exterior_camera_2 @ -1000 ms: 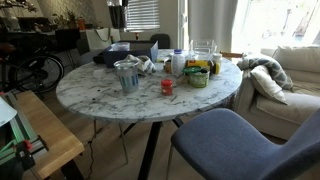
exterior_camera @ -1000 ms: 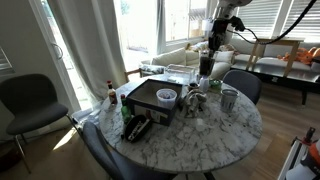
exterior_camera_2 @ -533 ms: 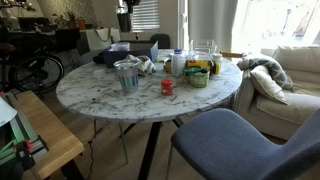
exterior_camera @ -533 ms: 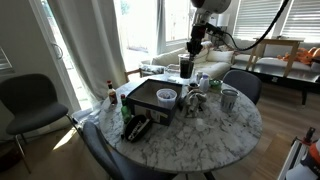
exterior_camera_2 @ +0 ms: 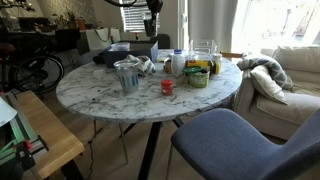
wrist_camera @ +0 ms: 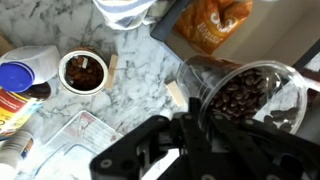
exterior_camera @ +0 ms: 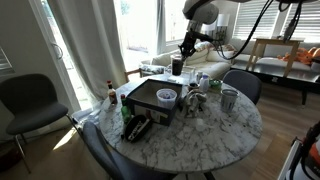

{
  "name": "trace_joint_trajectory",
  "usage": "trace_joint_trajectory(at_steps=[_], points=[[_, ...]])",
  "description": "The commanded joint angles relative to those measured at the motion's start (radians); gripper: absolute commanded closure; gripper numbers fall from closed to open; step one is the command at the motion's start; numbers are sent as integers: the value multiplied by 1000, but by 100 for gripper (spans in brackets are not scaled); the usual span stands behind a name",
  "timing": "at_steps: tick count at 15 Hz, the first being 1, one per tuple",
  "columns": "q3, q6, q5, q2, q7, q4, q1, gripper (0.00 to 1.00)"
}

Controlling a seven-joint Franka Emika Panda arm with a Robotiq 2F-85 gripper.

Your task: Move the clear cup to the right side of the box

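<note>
The tabletop [exterior_camera: 215, 145] [exterior_camera_2: 95, 95] is shown as white marble veined in grey in both exterior views; the box [exterior_camera: 148, 96] is black; the clear cup [wrist_camera: 245, 85] is untinted, with dark brown coffee beans in it; the end effector [wrist_camera: 238, 112] is black; in the wrist view a lid [wrist_camera: 18, 76] at nine o'clock is coloured blue and a packet [wrist_camera: 215, 20] at twelve o'clock orange; in an exterior view a small cup [exterior_camera_2: 167, 87] is red.

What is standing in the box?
A small white bowl stands in the open box, near one corner. What the bowl holds is too small to tell, and the box's bottom beneath it is covered.
</note>
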Motion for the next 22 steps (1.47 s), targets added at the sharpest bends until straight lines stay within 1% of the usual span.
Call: trace_joint_trajectory(at_steps=[1,5,10,17,22], points=[[-2,40,3,142,158,147,-21,99],[-7,90,-17,236,274,210,-25,99],[-15,113,-28,330,365,262,-29,99],[-41,209,-70,420,470,279,-5,99],[-45,212,-109,454,506,286,6,99]])
